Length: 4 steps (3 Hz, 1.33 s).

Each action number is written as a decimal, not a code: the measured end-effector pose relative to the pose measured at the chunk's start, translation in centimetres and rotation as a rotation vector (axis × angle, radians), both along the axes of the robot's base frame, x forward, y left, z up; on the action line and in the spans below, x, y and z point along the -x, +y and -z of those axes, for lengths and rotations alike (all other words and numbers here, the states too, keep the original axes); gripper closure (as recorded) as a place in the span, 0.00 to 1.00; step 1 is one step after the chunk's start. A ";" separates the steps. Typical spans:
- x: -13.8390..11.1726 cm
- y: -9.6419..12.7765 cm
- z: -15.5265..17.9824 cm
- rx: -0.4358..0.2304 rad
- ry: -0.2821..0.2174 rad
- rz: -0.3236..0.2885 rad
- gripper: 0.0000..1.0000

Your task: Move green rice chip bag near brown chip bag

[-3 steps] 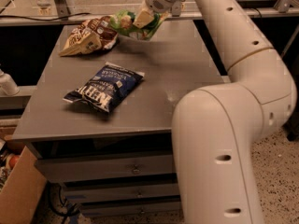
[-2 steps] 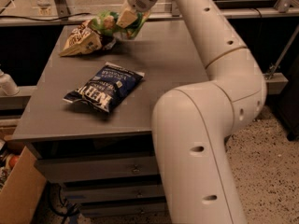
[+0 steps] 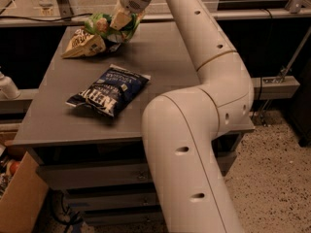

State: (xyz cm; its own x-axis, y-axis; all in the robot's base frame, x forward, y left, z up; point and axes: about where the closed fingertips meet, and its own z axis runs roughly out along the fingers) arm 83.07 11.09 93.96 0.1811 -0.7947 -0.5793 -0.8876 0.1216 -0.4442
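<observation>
Just beside brown chip bag (image 3: 83, 43), claw (image 3: 120, 20) releases crumpled green bag (image 3: 99, 23).

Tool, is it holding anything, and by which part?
The tool, over the table's far edge, is letting go of the green rice chip bag at its middle in this view, beside the brown chip bag.

On my grey bench (image 3: 165, 67) lie a dark blue bag (image 3: 108, 91), centre-left, and the brown chip bag (image 3: 86, 43) at the far-left corner; the pincer (image 3: 119, 21) is letting go of the green rice chip bag (image 3: 103, 25) beside it.
</observation>
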 end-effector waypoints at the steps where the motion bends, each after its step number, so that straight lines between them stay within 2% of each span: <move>1: 0.0 0.5 0.0 -0.001 0.002 -0.008 0.36; 2: -0.1 0.2 0.2 0.000 0.006 -0.005 0.13; 3: -0.2 -1.2 0.5 0.010 0.012 0.011 0.00; 4: -0.7 -5.3 -0.5 -0.016 0.009 0.083 0.00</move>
State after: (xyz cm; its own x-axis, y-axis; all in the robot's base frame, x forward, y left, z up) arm 83.73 5.76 94.51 0.1095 -0.7974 -0.5934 -0.8784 0.2018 -0.4332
